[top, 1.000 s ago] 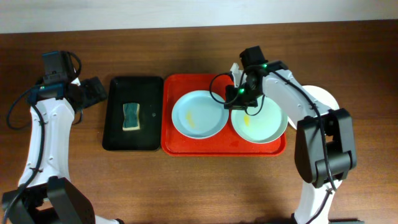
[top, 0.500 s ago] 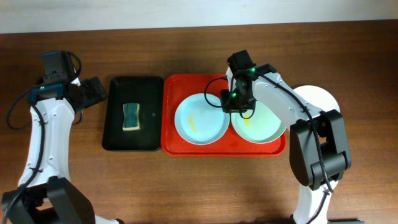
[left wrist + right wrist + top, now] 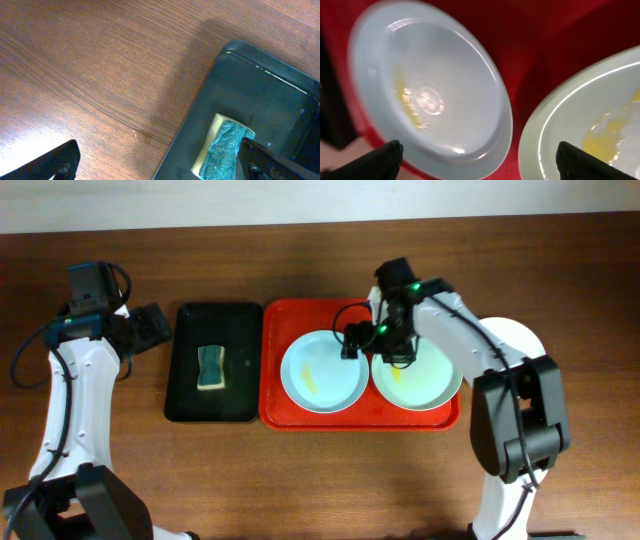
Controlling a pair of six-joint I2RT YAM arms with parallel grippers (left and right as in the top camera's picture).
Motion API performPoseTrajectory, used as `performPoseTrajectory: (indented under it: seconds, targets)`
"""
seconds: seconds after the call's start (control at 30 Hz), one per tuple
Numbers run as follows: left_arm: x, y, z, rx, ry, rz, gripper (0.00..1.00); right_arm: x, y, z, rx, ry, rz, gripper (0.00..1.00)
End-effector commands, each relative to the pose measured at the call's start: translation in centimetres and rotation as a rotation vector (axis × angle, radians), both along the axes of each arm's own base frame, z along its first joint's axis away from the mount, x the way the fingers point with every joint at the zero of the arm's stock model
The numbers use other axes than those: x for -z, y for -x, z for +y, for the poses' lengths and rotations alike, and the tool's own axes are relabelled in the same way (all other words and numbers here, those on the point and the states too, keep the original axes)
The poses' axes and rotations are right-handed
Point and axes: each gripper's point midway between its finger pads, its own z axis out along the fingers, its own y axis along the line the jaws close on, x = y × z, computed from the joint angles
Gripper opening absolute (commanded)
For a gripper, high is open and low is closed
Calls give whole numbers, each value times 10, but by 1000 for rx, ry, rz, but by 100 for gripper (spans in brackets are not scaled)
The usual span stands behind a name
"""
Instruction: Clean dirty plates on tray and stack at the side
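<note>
Right pincer (image 3: 355, 340) poised between two plates
Its jaws stand wide apart. Best lowered squarely astride the pale blue plate (image 3: 315, 375) rim, clear of the mint-green plate (image 3: 425, 380), before closing.

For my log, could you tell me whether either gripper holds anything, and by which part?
Nothing is held. Both the left gripper and the right gripper, above the pale blue round plate, have open, empty jaws.

Brown wooden table (image 3: 300, 470) is carrying a black tray (image 3: 190, 408) left of centre, a red tray (image 3: 271, 416) sitting just beside it on its right, and a white plate (image 3: 518, 335) lying further right, only partly showing.
</note>
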Motion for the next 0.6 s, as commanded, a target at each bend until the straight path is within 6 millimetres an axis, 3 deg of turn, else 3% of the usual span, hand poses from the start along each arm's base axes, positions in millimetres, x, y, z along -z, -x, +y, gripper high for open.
performPoseTrajectory:
  seconds: [0.0, 0.2, 0.57]
  targets:
    - [-3, -1, 3, -16, -8, -10, 99, -47, -15, -12, 68, -181, 3, 99]
    - [-3, -1, 3, -16, -8, -10, 99, -55, 3, -52, 156, -244, 137, 100]
    - [-3, -1, 3, -16, -8, -10, 99, -48, 14, -62, 106, -176, 148, 98]
